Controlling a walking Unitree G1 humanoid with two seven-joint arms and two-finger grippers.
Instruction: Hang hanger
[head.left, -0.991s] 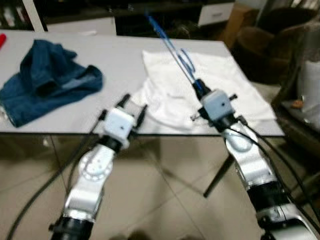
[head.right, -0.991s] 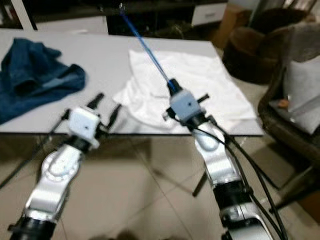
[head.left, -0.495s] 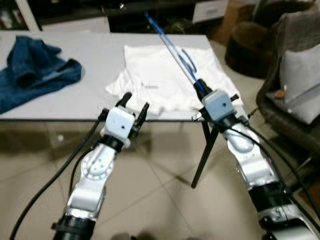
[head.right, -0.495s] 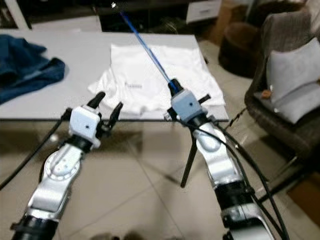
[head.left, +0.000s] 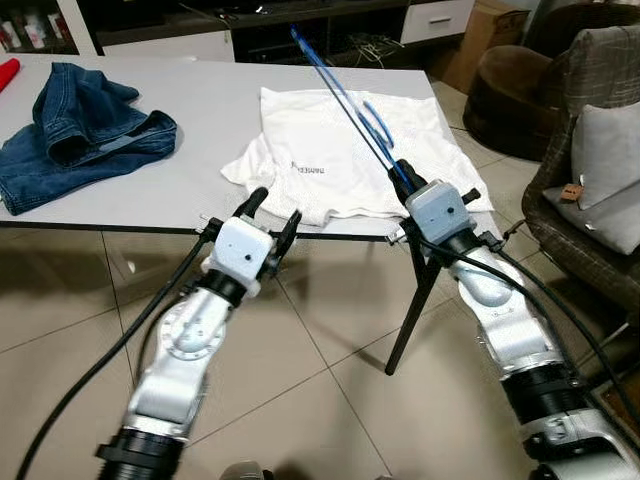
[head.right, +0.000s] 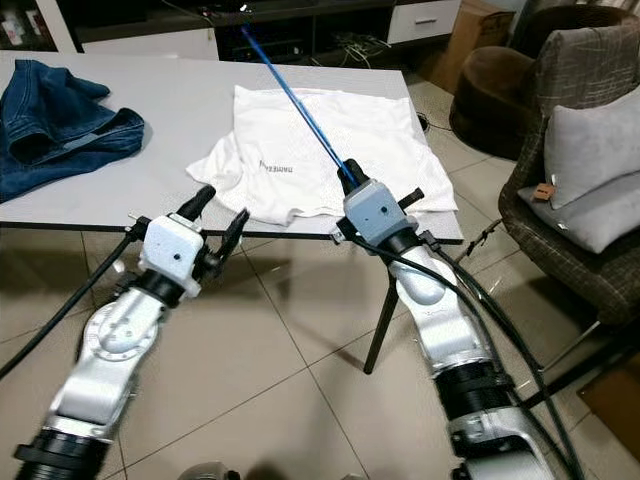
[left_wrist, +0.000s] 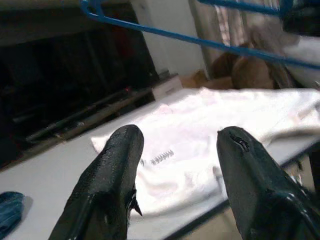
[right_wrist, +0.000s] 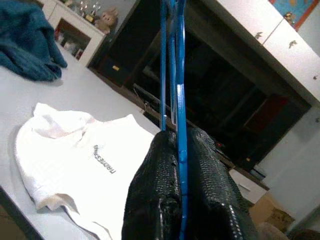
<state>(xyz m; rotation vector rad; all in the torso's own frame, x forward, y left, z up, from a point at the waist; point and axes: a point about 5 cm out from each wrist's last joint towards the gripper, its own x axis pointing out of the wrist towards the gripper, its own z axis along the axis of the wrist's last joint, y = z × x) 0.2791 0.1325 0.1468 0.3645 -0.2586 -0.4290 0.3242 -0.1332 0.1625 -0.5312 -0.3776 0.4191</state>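
A thin blue hanger (head.left: 340, 95) rises up and to the left from my right gripper (head.left: 403, 177), which is shut on its lower end; in the right wrist view its bars (right_wrist: 172, 60) run out from between the black fingers (right_wrist: 165, 185). The hanger stands in the air above a white T-shirt (head.left: 340, 150) spread flat on the grey table (head.left: 200, 130). My left gripper (head.left: 272, 208) is open and holds nothing, just off the table's near edge beside the shirt's left sleeve. Its fingers (left_wrist: 107, 175) point toward the shirt (left_wrist: 210, 130).
A crumpled pair of blue jeans (head.left: 80, 135) lies on the table's left part. A grey armchair with a cushion (head.left: 600, 170) stands at the right, a brown seat (head.left: 520, 90) behind it. Dark low cabinets (head.left: 250, 25) run behind the table. Tiled floor (head.left: 330, 400) lies under my arms.
The whole picture has shifted, so the camera has moved, and it is sharper now. Both grippers keep the same pose, the right one still holding the hanger.
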